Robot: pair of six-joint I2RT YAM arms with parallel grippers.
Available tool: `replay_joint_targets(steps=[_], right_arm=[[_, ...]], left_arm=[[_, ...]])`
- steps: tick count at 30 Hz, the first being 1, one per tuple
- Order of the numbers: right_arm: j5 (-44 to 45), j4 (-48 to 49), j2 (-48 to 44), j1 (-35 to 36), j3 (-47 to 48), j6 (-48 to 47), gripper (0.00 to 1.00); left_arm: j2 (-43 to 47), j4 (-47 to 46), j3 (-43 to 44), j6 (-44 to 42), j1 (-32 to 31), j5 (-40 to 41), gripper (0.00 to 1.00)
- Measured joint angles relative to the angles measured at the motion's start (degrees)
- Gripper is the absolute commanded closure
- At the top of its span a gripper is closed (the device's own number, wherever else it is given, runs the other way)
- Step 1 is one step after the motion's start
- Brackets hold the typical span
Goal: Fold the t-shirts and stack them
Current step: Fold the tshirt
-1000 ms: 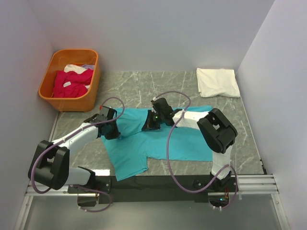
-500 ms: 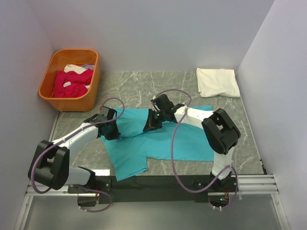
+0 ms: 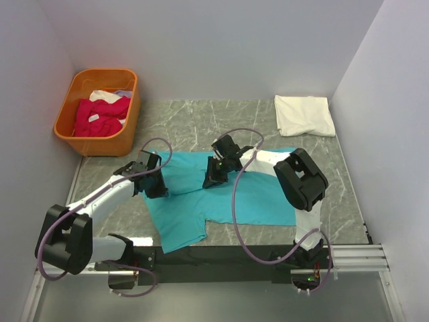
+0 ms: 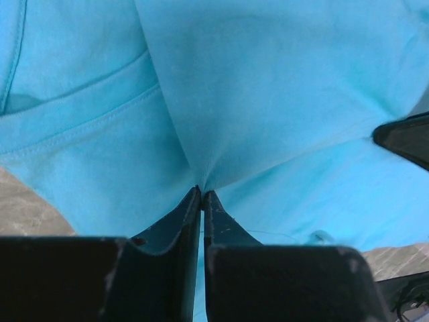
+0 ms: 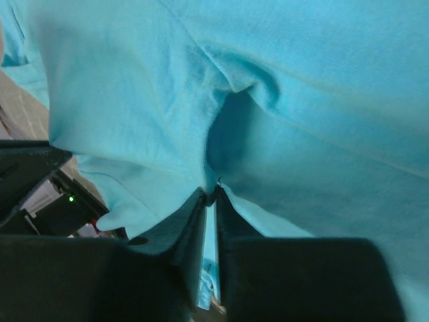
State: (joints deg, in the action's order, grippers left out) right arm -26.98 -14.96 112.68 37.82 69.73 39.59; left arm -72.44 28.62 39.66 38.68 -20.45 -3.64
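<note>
Turquoise t-shirt (image 3: 251,198) is spread on the marble table (image 3: 188,124), right of the orange basket (image 3: 100,145) and nearer the arms. One fold of it is pinched by the fully closed left gripper (image 4: 202,194), and another by the equally closed right gripper (image 5: 210,195). A folded white t-shirt (image 3: 305,115) lies far right of the basket, and magenta t-shirts (image 3: 100,115) are piled inside it.

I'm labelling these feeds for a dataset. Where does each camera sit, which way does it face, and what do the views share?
Top external: above and behind the bases, looking down on the table, turquoise t-shirt, white t-shirt and orange basket; left arm and right arm show whole.
Left wrist: on the left wrist, facing past the left gripper, shut on turquoise cloth.
Right wrist: likewise; the right gripper pinches the same cloth.
Shared: all three show the turquoise t-shirt.
</note>
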Motion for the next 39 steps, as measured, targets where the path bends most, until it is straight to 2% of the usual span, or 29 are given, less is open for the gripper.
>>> replay_joint_targets(steps=[1,5,7,8,9,12,15,20,28,34,39], right_arm=[[0.4,-0.2,-0.2,0.0,0.0,-0.2,0.68],[2.7,-1.6,-2.2,-0.7,-0.1,-1.7,0.54],[5.4,-2.5,-5.6,-1.9,-0.7,-2.8,0.49],[6.3,-2.8,-7.4,-2.8,-1.1,-3.3,0.49],[7.8,-3.0,-9.6,-4.0,-1.6,-3.9,0.48],[11.9,-3.1,-16.1,-10.3,-3.2,-5.4,0.48],[16.3,-2.5,-19.8,-19.2,-4.2,-6.7,0.48],[20.7,-1.7,-20.6,-32.7,-6.3,-8.4,0.5],[19.0,0.9,-18.3,-48.0,-6.9,-9.9,0.49],[16.3,2.2,-11.6,-51.8,-5.9,-11.2,0.49],[13.2,2.6,-6.1,-51.8,-4.6,-12.5,0.49]], left_arm=[[0.1,0.2,-0.2,0.0,0.0,0.0,0.89],[1.2,1.7,-0.5,0.0,0.0,0.0,0.89],[2.4,2.6,-0.5,0.0,0.0,0.0,0.83],[3.0,3.0,-0.5,-0.1,0.0,0.2,0.75],[3.7,3.4,-0.5,0.0,0.0,0.5,0.58],[5.7,4.2,-0.5,0.0,0.2,0.7,0.36],[7.3,4.4,-0.5,0.3,0.7,0.9,0.26],[6.4,4.1,0.6,0.3,4.1,2.0,0.23],[-7.7,-4.6,10.5,0.5,10.3,7.8,0.39],[-19.5,-9.2,17.1,0.6,10.5,11.6,0.45],[-22.9,-10.1,17.9,0.6,10.5,13.1,0.52]])
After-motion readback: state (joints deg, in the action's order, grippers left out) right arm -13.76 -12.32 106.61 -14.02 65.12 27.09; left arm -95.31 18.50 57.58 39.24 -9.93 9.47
